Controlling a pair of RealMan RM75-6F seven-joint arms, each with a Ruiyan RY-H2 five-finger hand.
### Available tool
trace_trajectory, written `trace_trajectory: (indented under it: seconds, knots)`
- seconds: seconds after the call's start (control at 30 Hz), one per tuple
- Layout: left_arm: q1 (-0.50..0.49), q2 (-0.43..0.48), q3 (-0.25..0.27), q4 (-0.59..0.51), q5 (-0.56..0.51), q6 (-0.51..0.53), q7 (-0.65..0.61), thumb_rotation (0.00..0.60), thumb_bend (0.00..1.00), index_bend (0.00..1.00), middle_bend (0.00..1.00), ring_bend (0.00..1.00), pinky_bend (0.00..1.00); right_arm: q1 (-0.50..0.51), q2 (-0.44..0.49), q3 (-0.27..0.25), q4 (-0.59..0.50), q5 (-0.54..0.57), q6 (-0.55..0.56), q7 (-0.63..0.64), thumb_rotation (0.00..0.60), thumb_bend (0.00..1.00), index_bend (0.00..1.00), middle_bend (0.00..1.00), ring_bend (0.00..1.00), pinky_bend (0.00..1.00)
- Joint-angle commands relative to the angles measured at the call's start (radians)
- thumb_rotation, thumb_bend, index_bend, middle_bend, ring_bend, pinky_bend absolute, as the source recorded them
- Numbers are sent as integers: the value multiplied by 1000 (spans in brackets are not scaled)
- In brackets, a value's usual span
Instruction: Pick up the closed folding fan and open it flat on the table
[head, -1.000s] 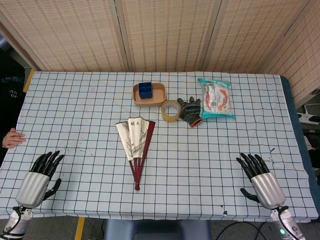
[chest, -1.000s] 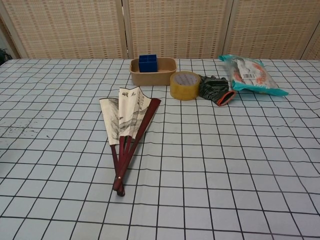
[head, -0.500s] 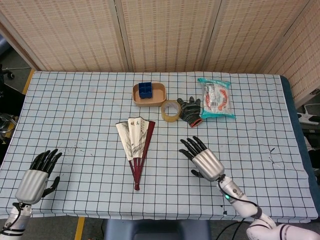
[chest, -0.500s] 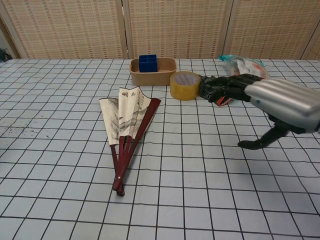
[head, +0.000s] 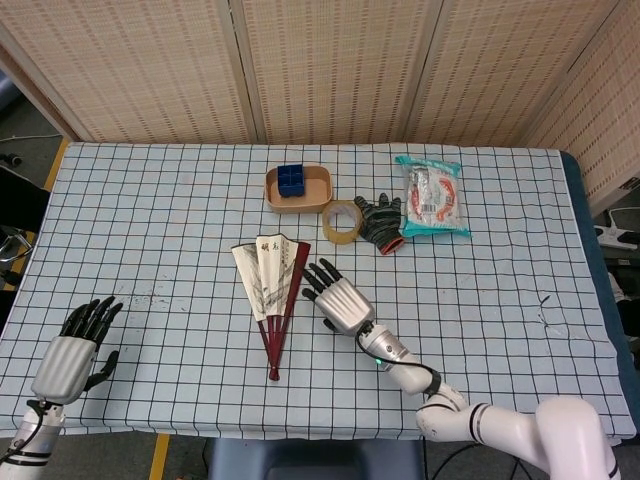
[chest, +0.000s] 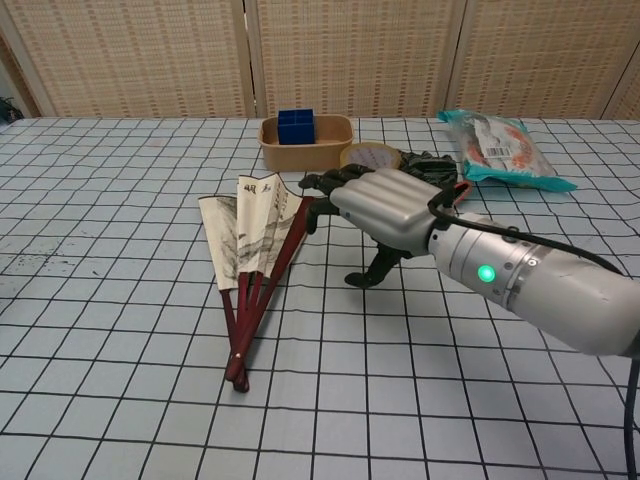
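Note:
The folding fan (head: 273, 290) (chest: 256, 258) lies partly spread on the checked cloth, its paper leaf toward the back and its dark red ribs meeting at a pivot near the front. My right hand (head: 337, 297) (chest: 382, 212) hovers just right of the fan's upper ribs, fingers apart and pointing at the fan, holding nothing. At the front left corner my left hand (head: 71, 352) hovers over the table, fingers extended, empty; the chest view does not show it.
Behind the fan stand a tan tray (head: 313, 190) (chest: 335, 140) with a blue block (head: 291, 181), a tape roll (head: 341, 222), a dark glove (head: 380, 222) and a snack bag (head: 433, 197) (chest: 500, 148). The table's front edge (head: 300, 438) runs near both arms.
My right hand has swept left from the table's front right to beside the fan. The left hand has moved forward slightly. The fan has not moved.

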Motion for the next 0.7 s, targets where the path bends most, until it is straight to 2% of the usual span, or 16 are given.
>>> trace_trajectory:
  seconds: [0.03, 0.3, 0.7]
  knots:
    - [-2, -2, 0, 2, -4, -5, 0, 600, 452, 0, 0, 0, 93, 65, -80, 31, 91, 43, -33, 23, 600, 190, 336, 0, 0, 0]
    - [-3, -2, -2, 5, -10, -7, -5, 600, 451, 0, 0, 0, 93, 140, -168, 31, 195, 66, -44, 33, 600, 194, 343, 0, 0, 0]
    - [-5, -1, -2, 10, -17, -11, -18, 600, 450, 0, 0, 0, 93, 167, -255, 25, 326, 118, -39, 90, 600, 227, 384, 0, 0, 0]
